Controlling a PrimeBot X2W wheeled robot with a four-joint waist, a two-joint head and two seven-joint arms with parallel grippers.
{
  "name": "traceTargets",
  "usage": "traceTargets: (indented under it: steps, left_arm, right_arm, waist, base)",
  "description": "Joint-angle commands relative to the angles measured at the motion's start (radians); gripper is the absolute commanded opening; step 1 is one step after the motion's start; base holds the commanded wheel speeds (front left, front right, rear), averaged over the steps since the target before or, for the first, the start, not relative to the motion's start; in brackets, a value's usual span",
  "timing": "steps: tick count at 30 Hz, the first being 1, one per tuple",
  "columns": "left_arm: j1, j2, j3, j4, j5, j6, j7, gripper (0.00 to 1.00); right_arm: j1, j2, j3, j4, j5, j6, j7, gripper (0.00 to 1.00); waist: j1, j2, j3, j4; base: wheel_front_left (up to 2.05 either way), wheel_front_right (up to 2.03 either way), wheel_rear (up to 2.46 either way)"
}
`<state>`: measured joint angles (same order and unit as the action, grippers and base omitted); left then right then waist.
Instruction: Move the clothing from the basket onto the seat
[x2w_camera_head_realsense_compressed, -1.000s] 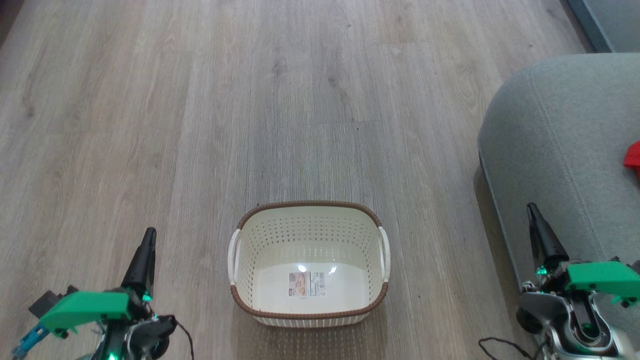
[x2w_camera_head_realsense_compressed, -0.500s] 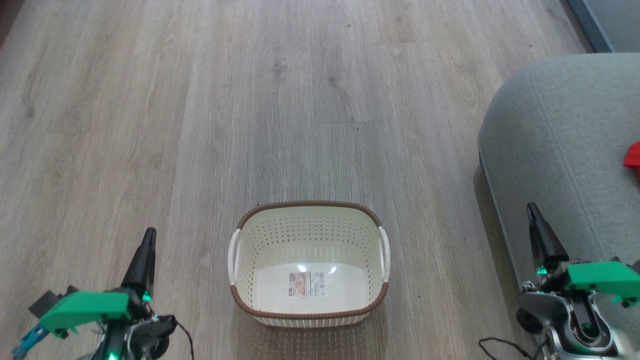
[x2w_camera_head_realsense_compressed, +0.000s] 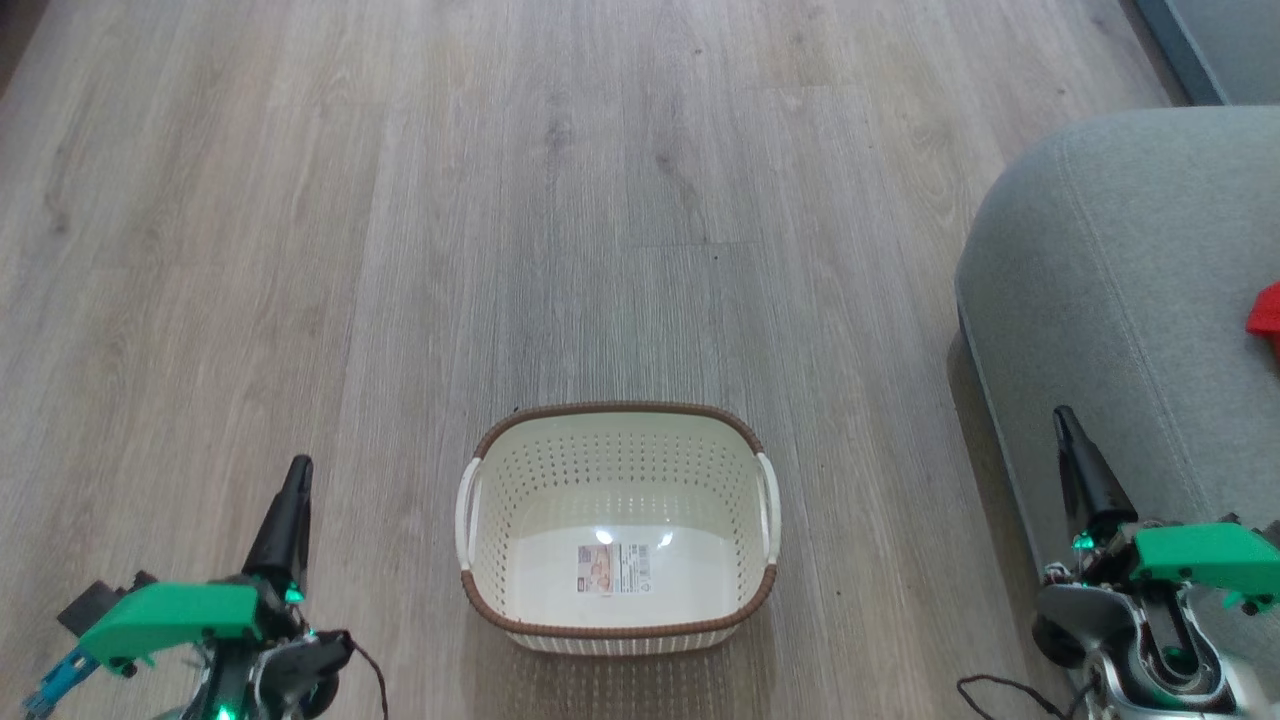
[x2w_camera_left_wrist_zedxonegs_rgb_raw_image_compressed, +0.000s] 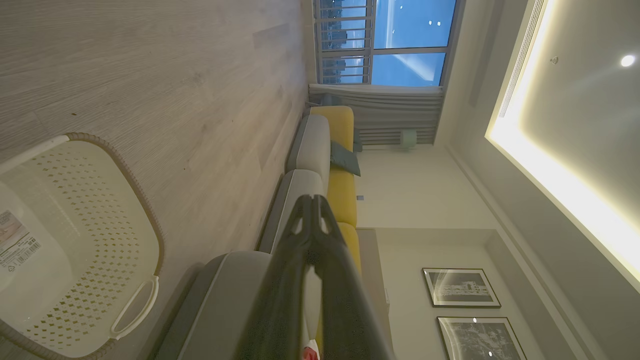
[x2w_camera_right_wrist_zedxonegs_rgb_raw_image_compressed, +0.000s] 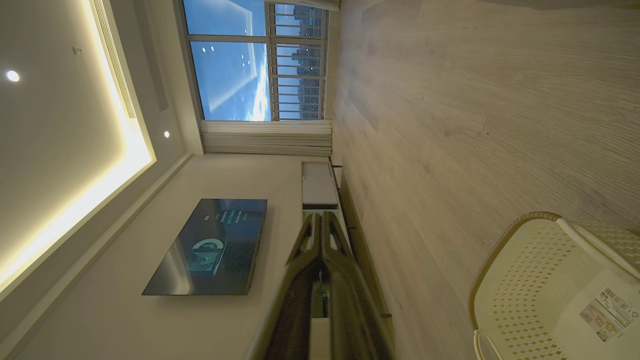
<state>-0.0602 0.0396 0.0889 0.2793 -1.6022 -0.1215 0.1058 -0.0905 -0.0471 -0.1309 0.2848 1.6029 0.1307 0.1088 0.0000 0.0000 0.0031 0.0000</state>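
Observation:
The cream basket (x2w_camera_head_realsense_compressed: 760, 495) with a brown rim stands on the wood floor at the lower middle of the head view; inside it only a label shows. It also appears as the basket (x2w_camera_left_wrist_zedxonegs_rgb_raw_image_compressed: 130, 200) in the left wrist view and the basket (x2w_camera_right_wrist_zedxonegs_rgb_raw_image_compressed: 505, 280) in the right wrist view. The grey-green seat (x2w_camera_head_realsense_compressed: 1120, 280) fills the right side, and a corner of red clothing (x2w_camera_head_realsense_compressed: 1266, 318) lies on it at the frame's edge. My left gripper (x2w_camera_head_realsense_compressed: 298, 470) is shut at the lower left, clear of the basket. My right gripper (x2w_camera_head_realsense_compressed: 1062, 415) is shut over the seat, just inside its left edge.
Bare wood floor (x2w_camera_head_realsense_compressed: 560, 200) stretches ahead and to the left. A darker grey edge (x2w_camera_head_realsense_compressed: 1200, 40) sits at the top right corner. The left wrist view takes in a sofa with yellow cushions (x2w_camera_left_wrist_zedxonegs_rgb_raw_image_compressed: 342, 190); the right wrist view takes in a wall-mounted screen (x2w_camera_right_wrist_zedxonegs_rgb_raw_image_compressed: 210, 245).

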Motion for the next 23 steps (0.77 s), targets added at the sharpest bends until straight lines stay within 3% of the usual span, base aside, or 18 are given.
traceTargets:
  steps: [1,23]
  left_arm:
    - [-0.048,0.011,0.025,-0.034,-0.006,-0.009,0.007,0.0]
    - [-0.048,0.011,0.025,-0.034,-0.007,-0.009,0.007,0.0]
  right_arm:
    - [-0.017,-0.003,0.017,-0.04,0.006,0.0,0.004,0.0]
    - [-0.017,-0.003,0.017,-0.04,0.006,0.0,0.004,0.0]
  waist:
    - [0.0,0.0,0.0,0.0]
    - [0.0,0.0,0.0,0.0]
  base:
    - [0.0,0.0,0.0]
    - [0.0,0.0,0.0]
